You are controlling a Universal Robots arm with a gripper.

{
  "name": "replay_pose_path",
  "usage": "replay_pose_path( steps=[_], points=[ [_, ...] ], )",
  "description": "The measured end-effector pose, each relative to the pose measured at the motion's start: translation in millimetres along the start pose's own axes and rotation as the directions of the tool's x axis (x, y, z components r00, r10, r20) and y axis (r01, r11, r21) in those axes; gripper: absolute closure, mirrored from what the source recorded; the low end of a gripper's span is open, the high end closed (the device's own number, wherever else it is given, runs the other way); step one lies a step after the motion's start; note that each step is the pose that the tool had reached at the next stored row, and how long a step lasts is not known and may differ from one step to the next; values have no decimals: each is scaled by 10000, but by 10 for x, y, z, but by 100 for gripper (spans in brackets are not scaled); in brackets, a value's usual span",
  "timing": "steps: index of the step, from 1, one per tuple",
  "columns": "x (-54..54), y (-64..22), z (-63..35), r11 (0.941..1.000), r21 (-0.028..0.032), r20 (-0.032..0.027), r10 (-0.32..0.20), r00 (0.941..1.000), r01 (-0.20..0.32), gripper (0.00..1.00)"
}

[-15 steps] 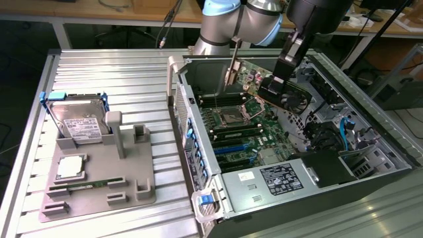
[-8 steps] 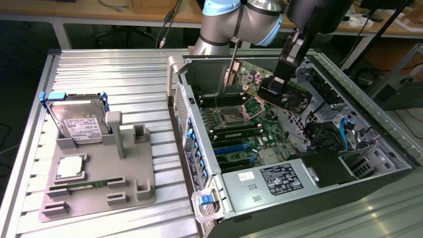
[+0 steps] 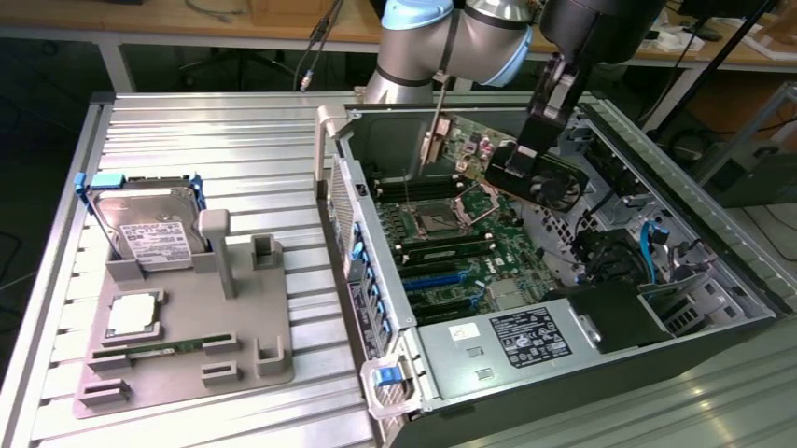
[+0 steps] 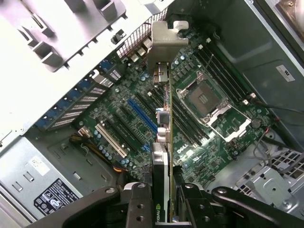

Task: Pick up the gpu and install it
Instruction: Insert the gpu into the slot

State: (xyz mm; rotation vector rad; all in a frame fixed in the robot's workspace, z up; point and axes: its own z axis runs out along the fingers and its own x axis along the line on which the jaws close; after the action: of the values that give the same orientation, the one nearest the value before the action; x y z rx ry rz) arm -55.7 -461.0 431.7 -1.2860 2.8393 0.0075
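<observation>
Dark gpu point(image 4: 164, 137) | clamped in hand point(image 4: 164, 204) | above motherboard point(image 4: 118, 114)

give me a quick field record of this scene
hand: shut on the gpu
gpu position: in the air inside the open computer case, above the motherboard, not in a slot
hard drive: upright in the grey tray, outside the case, on the exterior view's left
</observation>
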Motion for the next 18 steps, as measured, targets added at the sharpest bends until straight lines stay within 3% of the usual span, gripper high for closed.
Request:
replay_pose_path(
  steps=[18],
  points=[
    [0, 0, 0, 9956, -23, 7, -934, 9956, 934, 73]
  ],
)
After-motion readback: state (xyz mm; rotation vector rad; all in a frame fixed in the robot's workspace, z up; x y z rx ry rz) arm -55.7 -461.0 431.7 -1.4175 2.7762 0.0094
